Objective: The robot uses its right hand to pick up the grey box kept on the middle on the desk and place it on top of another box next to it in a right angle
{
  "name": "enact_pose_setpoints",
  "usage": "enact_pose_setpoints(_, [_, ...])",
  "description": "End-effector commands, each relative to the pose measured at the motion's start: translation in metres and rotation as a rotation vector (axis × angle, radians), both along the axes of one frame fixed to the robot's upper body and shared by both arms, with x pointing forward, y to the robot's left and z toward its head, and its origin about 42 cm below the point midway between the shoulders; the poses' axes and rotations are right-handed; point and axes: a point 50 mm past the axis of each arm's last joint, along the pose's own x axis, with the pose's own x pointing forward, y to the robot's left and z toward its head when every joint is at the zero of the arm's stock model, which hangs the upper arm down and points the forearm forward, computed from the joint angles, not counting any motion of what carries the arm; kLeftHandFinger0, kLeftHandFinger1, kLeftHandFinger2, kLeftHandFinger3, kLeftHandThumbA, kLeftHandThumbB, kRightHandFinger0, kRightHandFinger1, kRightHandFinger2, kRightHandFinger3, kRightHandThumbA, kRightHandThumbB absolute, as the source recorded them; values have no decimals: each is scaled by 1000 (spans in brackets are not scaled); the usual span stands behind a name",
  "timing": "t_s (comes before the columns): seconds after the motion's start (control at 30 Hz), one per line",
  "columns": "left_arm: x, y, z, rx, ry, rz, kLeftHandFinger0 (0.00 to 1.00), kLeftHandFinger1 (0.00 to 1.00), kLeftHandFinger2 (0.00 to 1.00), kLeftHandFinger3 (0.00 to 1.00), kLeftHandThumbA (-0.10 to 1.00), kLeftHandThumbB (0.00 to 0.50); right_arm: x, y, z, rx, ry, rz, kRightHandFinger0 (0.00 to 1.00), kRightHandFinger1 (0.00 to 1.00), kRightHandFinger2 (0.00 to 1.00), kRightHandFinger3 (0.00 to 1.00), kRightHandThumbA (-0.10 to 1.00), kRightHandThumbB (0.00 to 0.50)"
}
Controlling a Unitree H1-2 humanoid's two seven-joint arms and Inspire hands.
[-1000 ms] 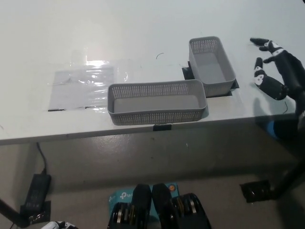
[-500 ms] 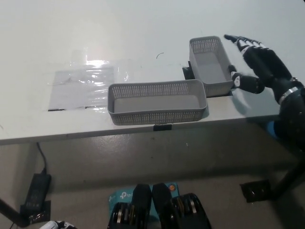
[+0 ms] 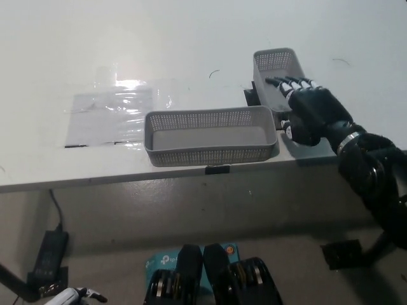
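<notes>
Two grey mesh boxes stand on the white desk [image 3: 191, 38]. The longer box [image 3: 210, 135] lies crosswise near the front edge. The other box [image 3: 276, 62] lies lengthwise just behind its right end. My black right hand [image 3: 308, 114] is open and hovers over the near half of that lengthwise box, with the fingers spread above its inside and the thumb outside its near right corner. It covers that part of the box. A sliver of my white left hand [image 3: 76, 295] shows at the bottom left, too little to read.
A clear plastic sheet [image 3: 114, 108] lies on the desk left of the boxes. Black tape marks [image 3: 216, 169] sit at the desk's front edge and beside the lengthwise box. A power adapter [image 3: 48, 254] lies on the floor below.
My right hand has swung in from the right of the desk, leftward and down, and now sits over the near end of the lengthwise box. Neither box has moved.
</notes>
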Motion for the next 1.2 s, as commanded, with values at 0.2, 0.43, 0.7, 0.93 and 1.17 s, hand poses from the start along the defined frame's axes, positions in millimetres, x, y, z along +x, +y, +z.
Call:
enact_pose_setpoints(0.2, [7, 12, 19, 54, -25, -43, 473, 443, 593, 700, 301, 339, 23, -23, -9, -169, -62, 19, 1000, 1000, 1000, 1000, 145, 336])
enact_pose_setpoints(0.43, [4, 15, 18, 62, -11, -32, 350, 358, 538, 706, 294, 338, 41, -42, -3, -224, -86, -15, 1000, 1000, 1000, 1000, 89, 334])
enact_pose_setpoints(0.7, [7, 14, 21, 75, -23, -59, 424, 411, 575, 700, 322, 339, 46, -29, -4, -260, -24, 61, 826, 989, 967, 1000, 83, 232])
enact_pose_setpoints(0.93, [10, 14, 26, 70, -22, -48, 409, 404, 567, 712, 329, 345, 48, -3, -5, -400, -48, 154, 0, 1, 124, 795, -99, 62])
enact_pose_setpoints(1.17, [14, 13, 30, 77, -37, -63, 449, 437, 609, 739, 321, 342, 42, 9, -15, -577, -109, 203, 0, 69, 239, 266, -23, 1])
